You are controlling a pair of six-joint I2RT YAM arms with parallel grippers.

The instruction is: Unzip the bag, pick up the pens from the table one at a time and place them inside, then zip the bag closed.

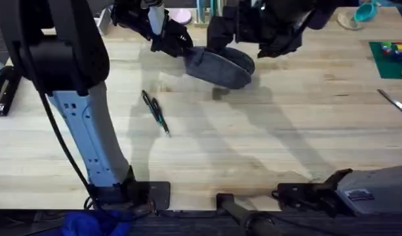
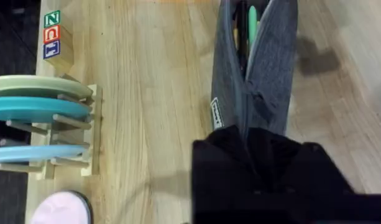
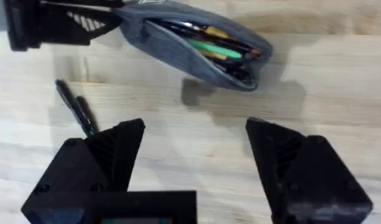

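Observation:
The grey-blue bag is at the far middle of the table, casting a shadow beneath it. Its zipper is open, and green and yellow pens show inside. My left gripper is shut on the bag's left end. Behind the bag, my right gripper hangs above it, fingers open wide and holding nothing. Two thin dark pens, one with a teal section, lie side by side on the wood nearer the front and left of the bag.
A wooden rack with plates, letter blocks and a pink disc stand at the far edge. Scissors and a green mat are at the right. A black object sits at the left edge.

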